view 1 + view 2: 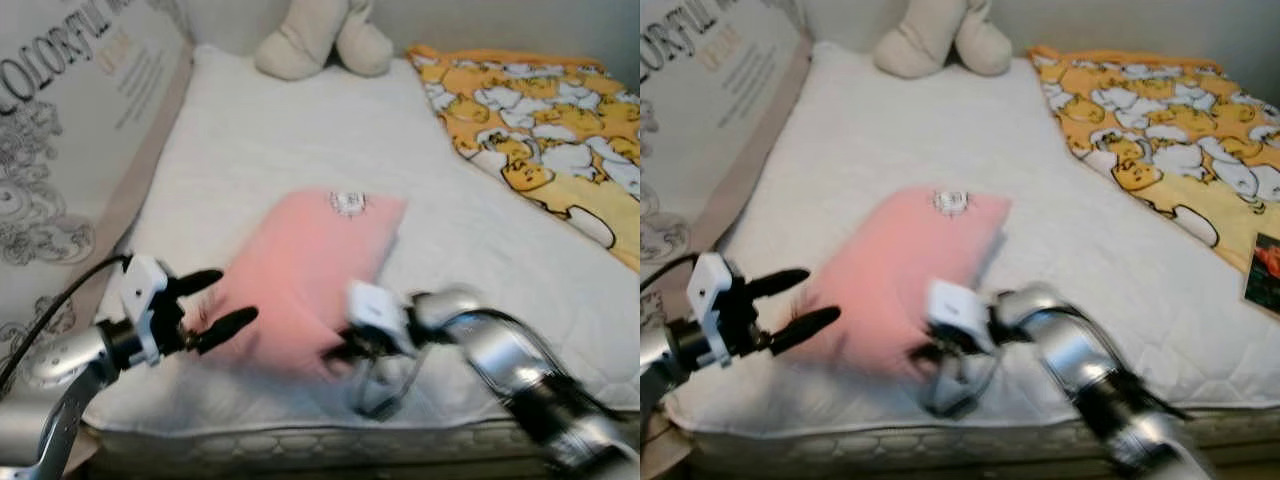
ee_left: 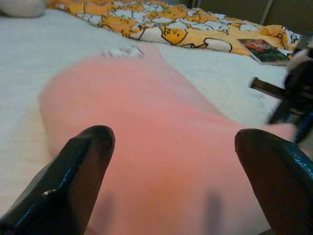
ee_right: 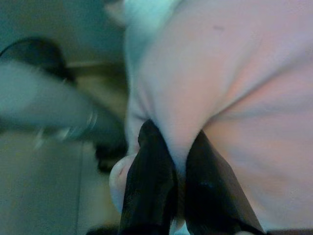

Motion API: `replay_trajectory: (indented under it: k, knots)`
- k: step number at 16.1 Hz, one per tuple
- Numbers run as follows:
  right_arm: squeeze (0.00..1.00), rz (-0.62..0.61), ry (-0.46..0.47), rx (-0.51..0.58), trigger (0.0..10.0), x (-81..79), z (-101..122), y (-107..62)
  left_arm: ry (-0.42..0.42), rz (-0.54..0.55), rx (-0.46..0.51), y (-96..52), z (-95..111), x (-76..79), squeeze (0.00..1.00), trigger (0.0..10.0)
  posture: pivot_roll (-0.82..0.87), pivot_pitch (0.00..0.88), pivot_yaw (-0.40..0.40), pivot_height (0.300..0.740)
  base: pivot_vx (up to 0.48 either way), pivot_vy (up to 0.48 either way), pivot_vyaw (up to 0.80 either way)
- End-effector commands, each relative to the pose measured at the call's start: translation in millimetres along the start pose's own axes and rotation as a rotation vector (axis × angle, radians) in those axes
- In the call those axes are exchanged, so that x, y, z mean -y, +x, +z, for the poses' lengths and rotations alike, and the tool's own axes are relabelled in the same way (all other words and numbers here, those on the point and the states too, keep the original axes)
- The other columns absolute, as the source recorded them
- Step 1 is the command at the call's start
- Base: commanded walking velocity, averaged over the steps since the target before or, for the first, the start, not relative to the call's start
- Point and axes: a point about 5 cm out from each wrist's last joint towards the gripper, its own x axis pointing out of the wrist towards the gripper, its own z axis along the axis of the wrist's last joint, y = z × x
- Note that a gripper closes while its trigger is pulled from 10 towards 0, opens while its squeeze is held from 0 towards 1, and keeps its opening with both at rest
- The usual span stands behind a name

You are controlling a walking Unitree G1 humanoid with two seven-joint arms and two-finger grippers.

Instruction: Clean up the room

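White mattress (image 1: 270,150), pink pillow (image 1: 300,270) pinched by right gripper (image 3: 178,161)

You can read "COLORFUL" in large dark letters on the big white printed board (image 1: 70,130) leaning left of the bed; its smaller lines are illegible.

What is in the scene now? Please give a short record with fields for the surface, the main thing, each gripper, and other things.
surface: white mattress
main thing: pink pillow, lying flat near the mattress's front edge
left gripper: fingers open, at the pillow's left edge
right gripper: fingers pinching the pillow's fabric at its near corner
other things: yellow patterned blanket on the right, plush toy at the far end, book on the blanket
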Motion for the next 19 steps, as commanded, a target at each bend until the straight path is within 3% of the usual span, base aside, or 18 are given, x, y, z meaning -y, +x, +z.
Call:
replay_trajectory:
  k: [1, 2, 4, 8, 9, 10, 13, 19]
  knots:
    - [0.00, 0.032, -0.060, 0.000, 0.0, -2.9, 2.7, -8.6, 0.023, -0.007, -0.003, 2.1, 3.0, 0.8, 0.00, 10.0, -0.04, 0.000, -0.016, 0.740, 0.000, 0.000, 0.00]
    - [0.00, -0.024, -0.100, -0.083, 0.0, 0.8, -7.3, -23.3, 0.024, -0.012, -0.002, 2.7, 3.8, 0.4, 0.00, 10.0, -0.05, 0.000, -0.014, 0.740, 0.000, 0.000, 0.00]
    - [0.00, -0.116, -0.118, -0.138, 0.0, 8.9, -13.0, -35.7, 0.027, -0.016, 0.000, 3.4, 5.0, 0.0, 0.00, 10.0, -0.05, 0.000, -0.012, 0.740, 0.000, 0.000, 0.00]
    - [0.00, -0.211, -0.120, -0.166, 0.0, 15.2, -20.6, -36.9, 0.027, -0.022, 0.008, 7.2, 5.9, 1.7, 0.00, 10.0, -0.04, 0.000, -0.009, 0.740, 0.000, 0.000, 0.00]
    - [0.10, -0.220, -0.116, -0.180, 2.0, 13.3, -26.0, -34.4, 0.023, -0.026, 0.012, 8.9, 5.9, 3.6, 0.00, 10.0, -0.04, 0.000, -0.010, 0.740, 0.000, 0.000, 0.00]
    - [1.00, -0.221, -0.116, -0.196, 10.0, 10.9, -30.1, -33.2, 0.020, -0.028, 0.012, 9.5, 5.6, 4.2, 0.00, 10.0, -0.04, 0.000, -0.010, 0.740, 0.000, 0.000, 0.00]
    - [1.00, -0.207, -0.097, -0.206, 10.0, 6.2, -35.1, -33.2, 0.015, -0.029, 0.012, 9.1, 4.7, 4.5, 0.00, 10.0, -0.04, 0.000, -0.005, 0.740, 0.000, 0.000, 0.00]
    - [1.00, -0.183, -0.015, -0.174, 10.0, 0.5, -27.4, -56.7, 0.009, -0.020, 0.031, 8.3, 10.3, -0.4, 0.00, 10.0, -0.04, 0.000, 0.007, 0.740, 0.000, 0.000, 0.00]
